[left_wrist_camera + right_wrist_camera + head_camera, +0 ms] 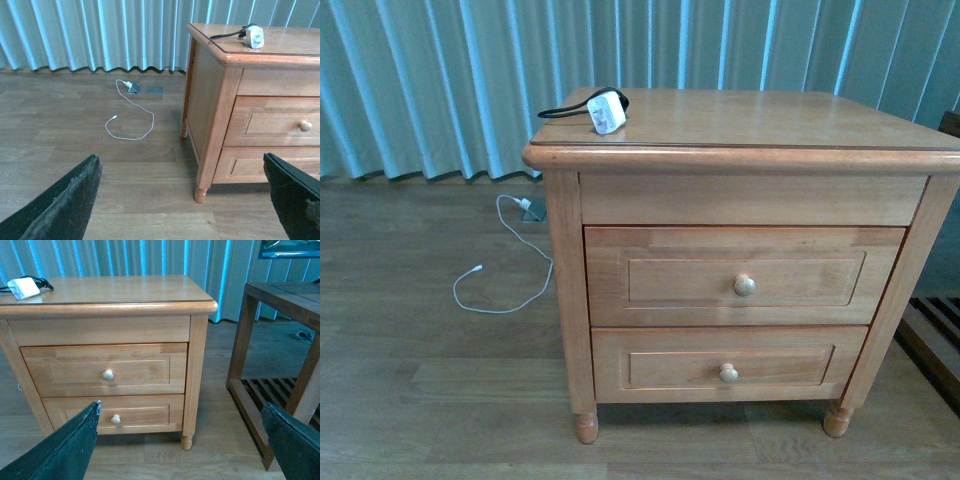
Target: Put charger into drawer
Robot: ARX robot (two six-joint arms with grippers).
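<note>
The white cube charger with its black looped cable lies on the top of the wooden nightstand, near its front left corner. It also shows in the left wrist view and the right wrist view. The upper drawer is closed, with a round pale knob; it also shows in the right wrist view. My left gripper is open and empty, high over the floor in front and to the left of the nightstand. My right gripper is open and empty in front of the nightstand. Neither arm shows in the front view.
The shorter lower drawer is closed. A thin white cable lies looped on the wood floor left of the nightstand, by a floor socket. A dark wooden slatted rack stands to the right. Blue curtains hang behind.
</note>
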